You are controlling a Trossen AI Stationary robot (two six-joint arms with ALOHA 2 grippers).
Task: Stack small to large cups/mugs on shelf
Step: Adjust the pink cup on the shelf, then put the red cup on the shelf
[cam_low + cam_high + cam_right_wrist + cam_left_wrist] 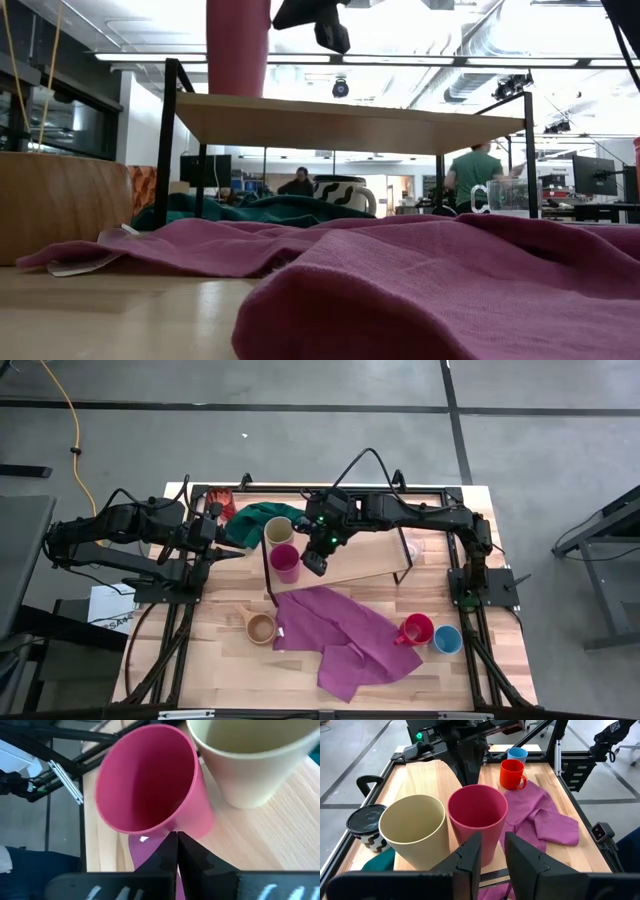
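Cups are being lined up on the shelf point(370, 560): the cream cup point(279, 531) and magenta cup point(285, 561) are standing there touching. The right claw point(314, 566), clenched empty, is hovering just beside the magenta cup; the left claw point(492, 855), released, is waiting nearby. Next probably calls for fetching another cup.

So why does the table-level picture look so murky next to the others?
In the low view, the purple cloth sits right against the lens, soft and blurred, while bright ceiling lights glare behind the shelf. In the right wrist view, the magenta cup looms large and stretched.
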